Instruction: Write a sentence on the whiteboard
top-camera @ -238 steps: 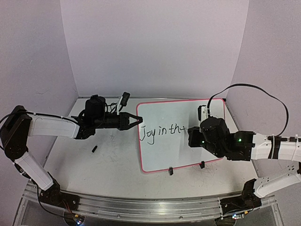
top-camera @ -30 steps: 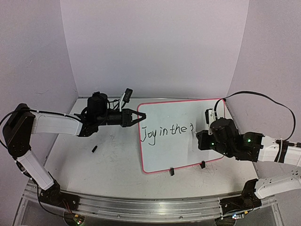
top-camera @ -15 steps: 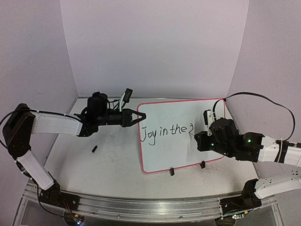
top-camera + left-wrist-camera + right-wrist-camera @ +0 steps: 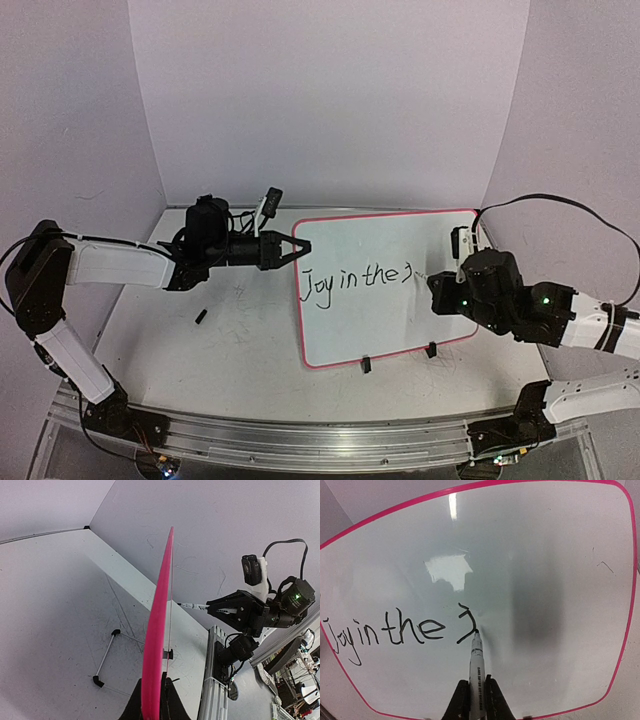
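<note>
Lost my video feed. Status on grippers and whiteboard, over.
Left gripper shut on the whiteboard edge. Right gripper shut on the marker, tip at a half-drawn letter after "Joy in the". Nothing blocking the blank area.

scribbled grey table (image 4: pixel 240 330); small black piece (image 4: pixel 200 317) lies on it; whiteboard (image 4: pixel 380 320) rests there

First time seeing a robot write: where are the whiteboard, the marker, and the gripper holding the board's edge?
whiteboard (image 4: pixel 370 320): top external view, bare white area near its bottom edge.
marker (image 4: pixel 476 662): right wrist view, white barrel just below the tip.
left gripper (image 4: pixel 297 251): top external view, where it clamps the board's left edge.
</note>
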Available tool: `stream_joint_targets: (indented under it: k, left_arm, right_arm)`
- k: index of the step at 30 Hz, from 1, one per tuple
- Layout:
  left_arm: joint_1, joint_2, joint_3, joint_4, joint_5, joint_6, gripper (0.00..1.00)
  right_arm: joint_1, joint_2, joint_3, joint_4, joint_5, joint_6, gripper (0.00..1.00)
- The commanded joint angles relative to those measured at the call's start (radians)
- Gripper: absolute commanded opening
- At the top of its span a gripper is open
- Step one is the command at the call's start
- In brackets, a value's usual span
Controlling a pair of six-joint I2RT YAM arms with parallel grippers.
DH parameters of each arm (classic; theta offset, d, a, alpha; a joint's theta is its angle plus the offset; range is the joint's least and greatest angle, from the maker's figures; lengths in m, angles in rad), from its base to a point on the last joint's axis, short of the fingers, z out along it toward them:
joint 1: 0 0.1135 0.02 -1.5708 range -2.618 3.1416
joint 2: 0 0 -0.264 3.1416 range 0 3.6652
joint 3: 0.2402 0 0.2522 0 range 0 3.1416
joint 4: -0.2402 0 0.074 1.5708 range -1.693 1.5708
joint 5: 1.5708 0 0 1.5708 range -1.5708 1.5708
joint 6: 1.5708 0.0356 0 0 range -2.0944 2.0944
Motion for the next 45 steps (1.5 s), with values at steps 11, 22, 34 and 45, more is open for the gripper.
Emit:
stream_joint_targets:
  k: [11, 22, 34, 45]
  left_arm:
    - [0.008, -0.005, -0.012, -0.057, -0.105, 0.048, 0.00]
    - [0.008, -0.008, -0.014, -0.057, -0.104, 0.051, 0.00]
    - [0.008, -0.009, -0.016, -0.059, -0.102, 0.052, 0.00]
    - [0.008, -0.009, -0.018, -0.058, -0.103, 0.052, 0.00]
  right_arm:
    - [-0.025, 0.032, 0.035, 0.069, 0.045, -0.032, 0.00]
    - [-0.036, 0.058, 0.041, 0.103, 0.030, -0.043, 0.00]
    - [-0.042, 0.075, 0.035, 0.114, 0.015, -0.047, 0.00]
    - [-0.042, 0.053, -0.002, 0.077, -0.003, -0.043, 0.00]
